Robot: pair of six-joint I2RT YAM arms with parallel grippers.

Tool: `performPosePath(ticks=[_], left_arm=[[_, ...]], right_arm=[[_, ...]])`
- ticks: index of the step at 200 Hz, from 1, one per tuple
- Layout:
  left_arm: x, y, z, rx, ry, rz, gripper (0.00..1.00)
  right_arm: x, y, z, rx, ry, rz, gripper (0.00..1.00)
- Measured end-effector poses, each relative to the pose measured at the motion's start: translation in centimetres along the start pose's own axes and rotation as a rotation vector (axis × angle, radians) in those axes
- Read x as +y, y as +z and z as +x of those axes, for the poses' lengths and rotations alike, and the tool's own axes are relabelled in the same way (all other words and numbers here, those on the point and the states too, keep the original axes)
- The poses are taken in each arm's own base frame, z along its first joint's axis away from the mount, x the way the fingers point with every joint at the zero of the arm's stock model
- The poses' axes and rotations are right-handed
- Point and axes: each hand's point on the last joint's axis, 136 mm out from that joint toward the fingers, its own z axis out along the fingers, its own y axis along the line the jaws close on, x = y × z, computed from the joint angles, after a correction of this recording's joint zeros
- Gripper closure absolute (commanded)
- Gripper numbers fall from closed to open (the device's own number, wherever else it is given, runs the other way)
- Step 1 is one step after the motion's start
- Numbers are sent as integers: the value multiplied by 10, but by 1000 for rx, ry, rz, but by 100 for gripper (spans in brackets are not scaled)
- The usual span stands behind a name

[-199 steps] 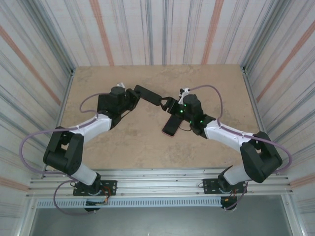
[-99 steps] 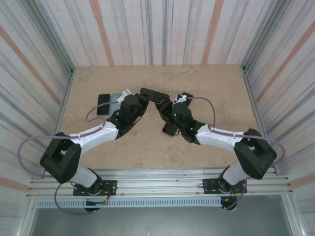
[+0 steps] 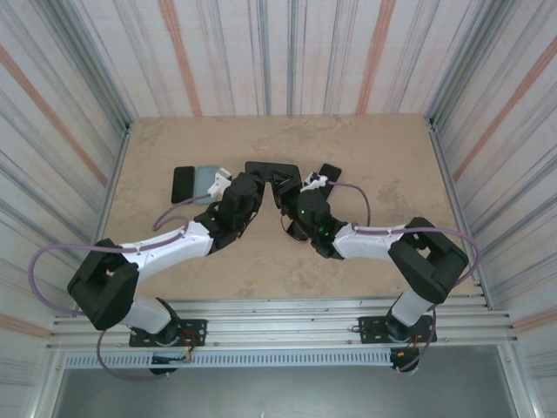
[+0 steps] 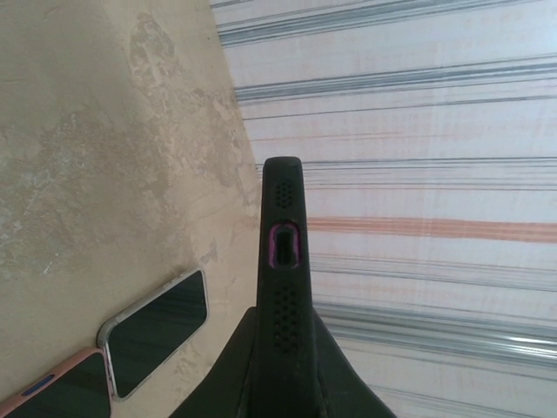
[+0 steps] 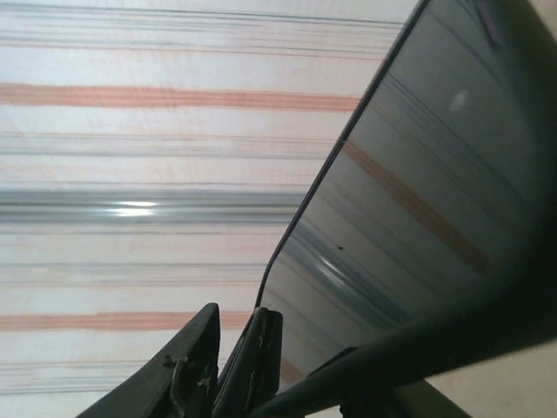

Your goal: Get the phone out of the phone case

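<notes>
Striped walls [image 3: 261, 52], beige table [image 3: 365, 148], left gripper [image 4: 285, 344] clamping phone case [image 4: 283, 218], right gripper [image 5: 237, 331] state unclear

Phone case [image 3: 271, 171] black, rubbery, raised in air near back centre, roughly level in top view; left wrist view shows it edge-on, standing upright: rows of small perforations, purple-rimmed slot cutout; phone [image 5: 409, 192] glossy dark screen, tilted, mirroring pale stripes; blurred black case rim crosses its lower corner; how far seated, cannot tell.
</notes>
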Motion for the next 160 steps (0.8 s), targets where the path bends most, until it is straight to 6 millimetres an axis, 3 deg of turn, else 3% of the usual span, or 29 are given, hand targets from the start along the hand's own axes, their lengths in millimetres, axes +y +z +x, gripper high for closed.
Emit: performPosePath(ticks=[124, 160], left_arm=[[-7, -5, 3, 1, -56, 31, 100], [-7, -6, 3, 1, -58, 34, 76]], right_arm=[[5, 5, 3, 22, 98, -58, 88], [6, 5, 3, 27, 101, -60, 95]])
